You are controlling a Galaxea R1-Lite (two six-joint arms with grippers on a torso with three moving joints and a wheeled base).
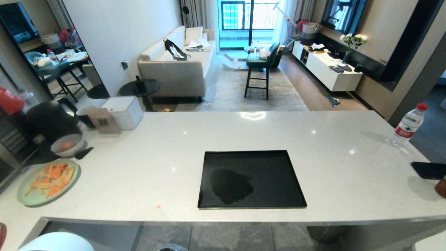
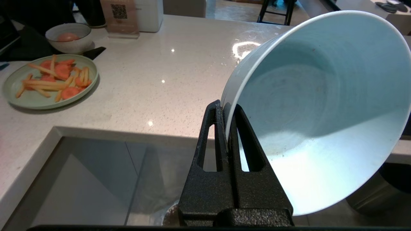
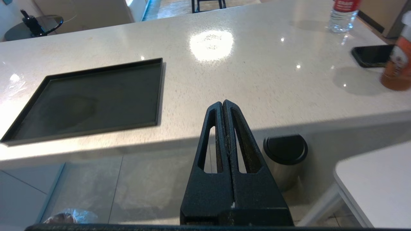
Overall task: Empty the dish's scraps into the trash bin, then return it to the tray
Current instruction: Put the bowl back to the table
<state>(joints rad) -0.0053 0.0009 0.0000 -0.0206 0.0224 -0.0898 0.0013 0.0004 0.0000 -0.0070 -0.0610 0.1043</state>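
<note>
Far left on the white speckled stone counter [image 1: 271, 136] we have a large pale green plate [image 1: 31, 197] heaped with orange and yellow pieces, and behind it a white bowl [image 1: 67, 144] holding something orange. Our left gripper [image 2: 227, 128] sits higher than the counter's near edge, pinched tight on the rim of the small round pale blue-white dish [image 2: 321, 106]; dish is tipped on its side, opening toward the wrist camera, inside bare apart from a few specks. In the head view only a pale curved edge shows at the bottom left corner, part of that same dish. Mid-counter: the large flat black rectangular tray [image 1: 251, 179], nothing on it. Our right gripper [image 3: 223, 106] hangs off the near edge to the tray's right, fingers pressed together, gripping nothing. Below it, a brushed-steel cylinder with a black top [image 3: 284, 160] on the floor. Far right: clear plastic water bottle with red cap [image 1: 407, 125], black phone [image 1: 429, 170].
</note>
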